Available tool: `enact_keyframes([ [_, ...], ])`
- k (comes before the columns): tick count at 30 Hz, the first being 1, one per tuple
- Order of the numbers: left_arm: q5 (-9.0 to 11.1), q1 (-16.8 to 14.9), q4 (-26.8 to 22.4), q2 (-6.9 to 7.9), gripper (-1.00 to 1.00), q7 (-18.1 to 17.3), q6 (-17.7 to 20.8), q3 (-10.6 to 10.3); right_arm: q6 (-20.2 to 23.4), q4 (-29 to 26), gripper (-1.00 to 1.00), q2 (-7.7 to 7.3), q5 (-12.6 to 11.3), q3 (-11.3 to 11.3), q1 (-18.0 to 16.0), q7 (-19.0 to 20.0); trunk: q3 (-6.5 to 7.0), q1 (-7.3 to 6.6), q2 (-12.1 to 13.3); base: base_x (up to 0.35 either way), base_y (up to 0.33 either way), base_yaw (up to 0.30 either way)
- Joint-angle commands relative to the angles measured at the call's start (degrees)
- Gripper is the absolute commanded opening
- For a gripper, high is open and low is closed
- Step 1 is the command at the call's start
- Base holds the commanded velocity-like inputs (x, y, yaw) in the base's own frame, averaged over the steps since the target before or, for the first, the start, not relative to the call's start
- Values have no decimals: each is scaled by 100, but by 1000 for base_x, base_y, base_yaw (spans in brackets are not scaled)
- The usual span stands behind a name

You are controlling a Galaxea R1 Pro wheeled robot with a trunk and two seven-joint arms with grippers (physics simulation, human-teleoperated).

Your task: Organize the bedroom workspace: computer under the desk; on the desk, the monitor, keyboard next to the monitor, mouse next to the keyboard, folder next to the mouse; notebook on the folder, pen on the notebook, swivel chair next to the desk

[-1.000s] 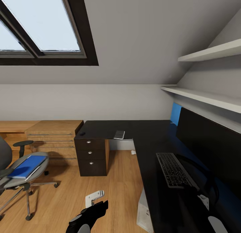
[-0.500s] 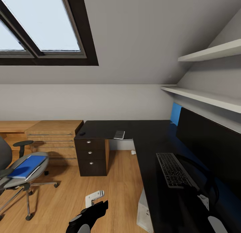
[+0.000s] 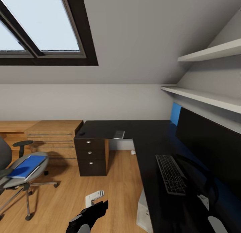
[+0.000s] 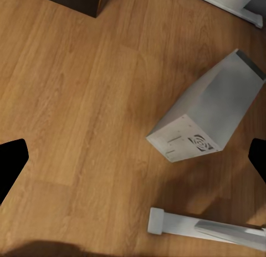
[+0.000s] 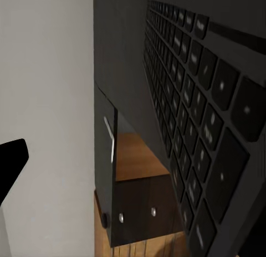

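Currently the keyboard (image 3: 170, 174) lies on the right wing of the bench (image 3: 147, 132), just left of the monitor (image 3: 211, 149). Its long axis runs near to far, parallel to the screen. It is a slim board with black keys in a silver-grey frame.

In the right wrist view the key rows pass close along the right gripper (image 5: 133, 168). One finger (image 5: 11, 163) stands wide of centre and the other is hidden. By that, the gripper is judged spread, with nothing pinched. Whether it touches the keyboard cannot be told.

The right arm is the nearer to the keyboard. The left gripper (image 3: 88, 216) hangs low over the floor, left of the bench, also spread and holding nothing. Its wrist view looks down on the grey computer (image 4: 205, 113) lying on the wood floor.

Any further adjustment of the keyboard probably falls to the right arm and would be a short shift along the bench surface.

The blue folder (image 3: 26, 166) lies flat on the seat of the chair (image 3: 6, 152), at the near left, well apart from the bench.
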Motion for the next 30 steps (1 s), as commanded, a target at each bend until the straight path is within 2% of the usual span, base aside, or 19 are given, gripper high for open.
enact_keyframes([
  [1,36,-6,-8,2,100,48,9,-9,33,2,100,0,-37,-13,-4,11,-9,1,-7,0,-180,0],
  [9,1,-6,-30,-2,100,57,28,-6,33,2,100,-1,-31,-10,-4,10,-9,1,-7,0,-71,0],
  [24,2,-6,-197,-5,100,71,45,56,39,2,100,-3,-28,-10,-4,-17,-278,330,-608,0,-1,0],
  [30,5,-6,-258,1,100,74,45,60,35,2,100,-3,-41,-10,-4,-395,-386,462,-849,0,0,0],
])
